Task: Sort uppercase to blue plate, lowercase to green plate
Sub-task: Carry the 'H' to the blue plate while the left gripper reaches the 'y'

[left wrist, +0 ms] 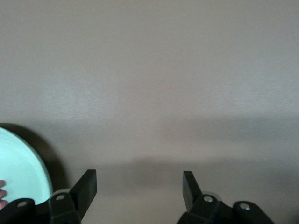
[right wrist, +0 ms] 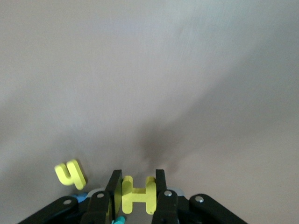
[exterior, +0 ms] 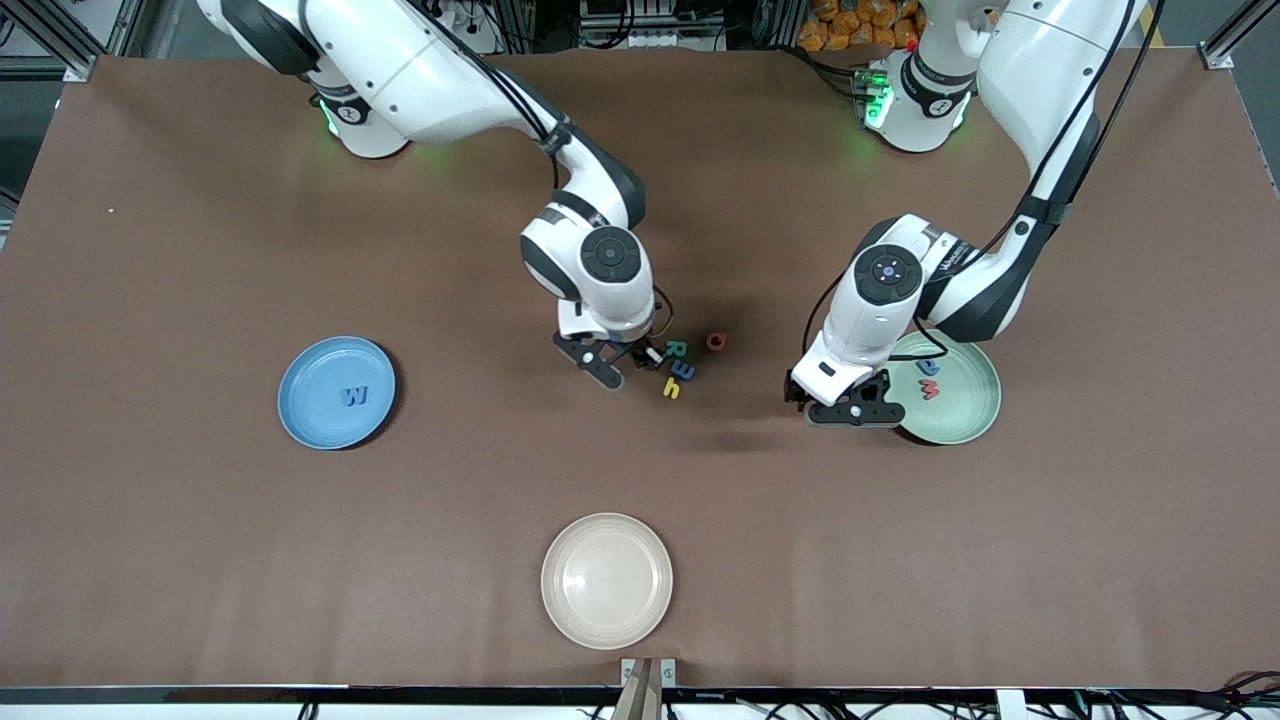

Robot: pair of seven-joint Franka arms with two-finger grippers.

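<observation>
The only readable signs are the letter pieces themselves. A blue W (exterior: 354, 396) lies on the blue plate (exterior: 310, 415), and a yellow H (right wrist: 138, 194) sits between the right gripper (right wrist: 136, 189) fingers. On the table — green R (exterior: 676, 349), yellow h (exterior: 672, 388), red Q (exterior: 716, 341).

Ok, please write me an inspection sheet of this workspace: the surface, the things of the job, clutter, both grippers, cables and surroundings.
Surface: brown table, no spill seen.
Job's things: blue W in blue plate; blue a and red m in green plate; green R, blue e, yellow h and red Q on the table mid-way between plates.
Clutter: empty cream plate, nearest the front camera.
Grippers: right gripper shut on yellow H beside the letter cluster; left gripper open, empty, beside the green plate.
Cables: black cable along the left arm.
Surroundings: metal frame at the corners.
</observation>
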